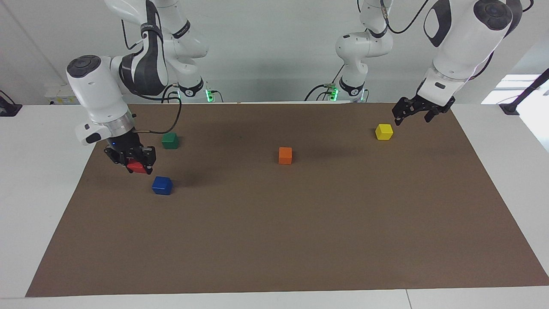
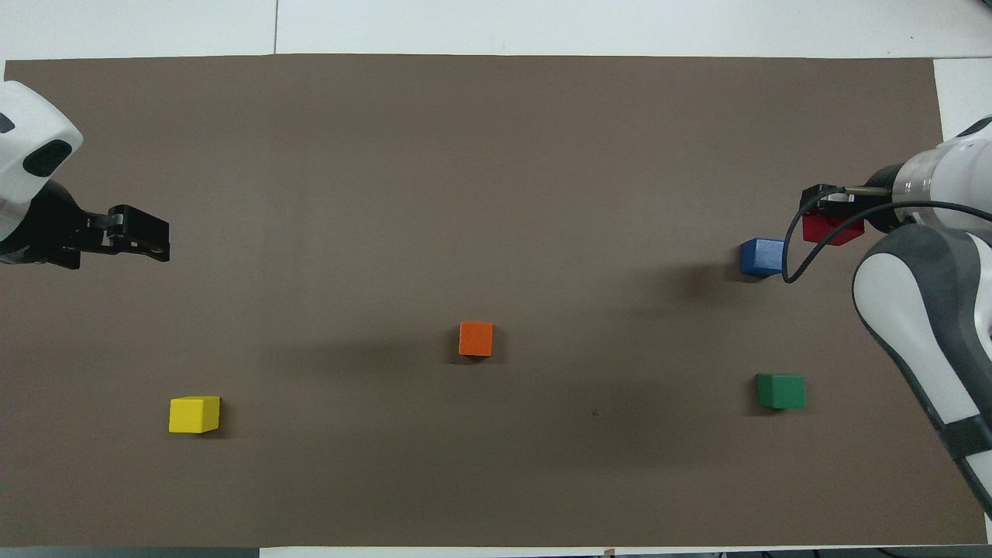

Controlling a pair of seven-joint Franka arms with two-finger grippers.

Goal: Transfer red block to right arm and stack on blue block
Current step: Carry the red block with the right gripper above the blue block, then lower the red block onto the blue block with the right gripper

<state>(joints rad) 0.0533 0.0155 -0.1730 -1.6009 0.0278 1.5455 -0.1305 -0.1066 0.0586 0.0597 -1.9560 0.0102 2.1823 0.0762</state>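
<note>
My right gripper (image 1: pixel 138 167) is shut on the red block (image 1: pixel 137 166), a small glossy cube held well above the brown mat (image 1: pixel 274 240). From overhead, the red block (image 2: pixel 833 229) hangs over bare mat beside the blue block (image 2: pixel 763 256), toward the right arm's end of the table, not over it. The blue block (image 1: pixel 162 185) sits alone on the mat, apart from the gripper. My left gripper (image 1: pixel 412 113) waits open and empty in the air over the middle of the mat's side edge; overhead, this left gripper (image 2: pixel 147 234) reaches in from the side edge.
A green cube (image 1: pixel 170 140) lies nearer to the robots than the blue block, close by my right arm's wrist. An orange cube (image 1: pixel 285 155) sits mid-mat. From overhead, the green cube (image 2: pixel 781 390), orange cube (image 2: pixel 476 339) and yellow cube (image 2: pixel 194 414) stand well apart.
</note>
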